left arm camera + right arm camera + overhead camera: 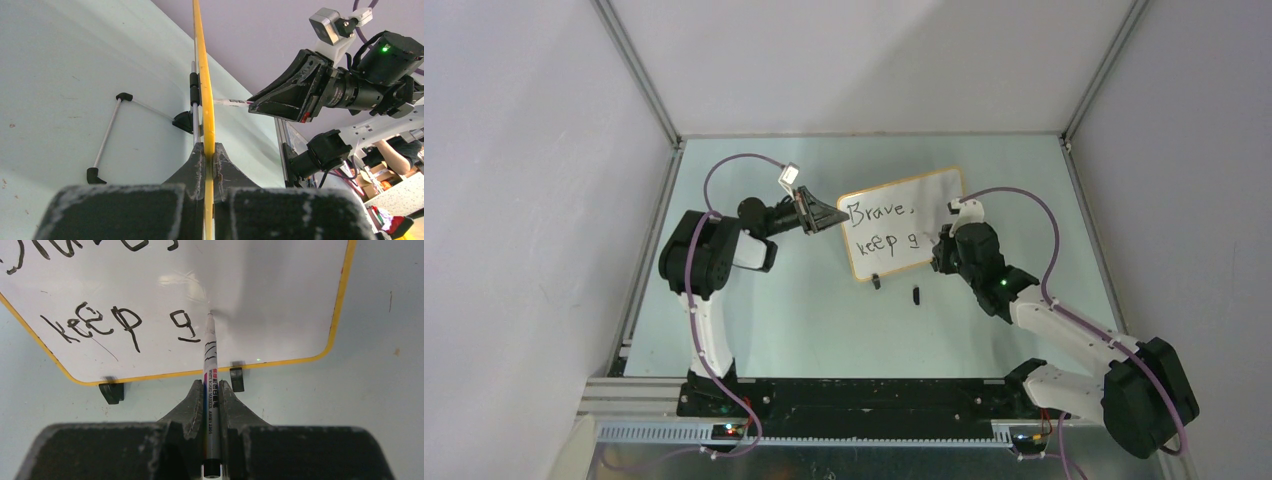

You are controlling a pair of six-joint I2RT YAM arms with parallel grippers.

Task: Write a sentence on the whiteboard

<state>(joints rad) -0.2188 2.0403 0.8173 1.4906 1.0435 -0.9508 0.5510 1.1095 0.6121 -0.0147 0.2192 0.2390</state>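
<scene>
Black handwritten marker lettering (pixel 879 226) on the small orange-framed white whiteboard (pixel 932 200), standing mid-tabletop (pixel 774 320) with its edge clamped in the left hand (pixel 209 150), reads only "Brave, keep g", apparently unfinished, while the right hand (pixel 211 388), clamped on a slim white marker pen (pixel 210 355), sets its tip against the board just past the "g".

Glossy whiteboard (pixel 275 290), scuffed matt black right hand (pixel 211 389), smooth matt table (pixel 380 410)
</scene>
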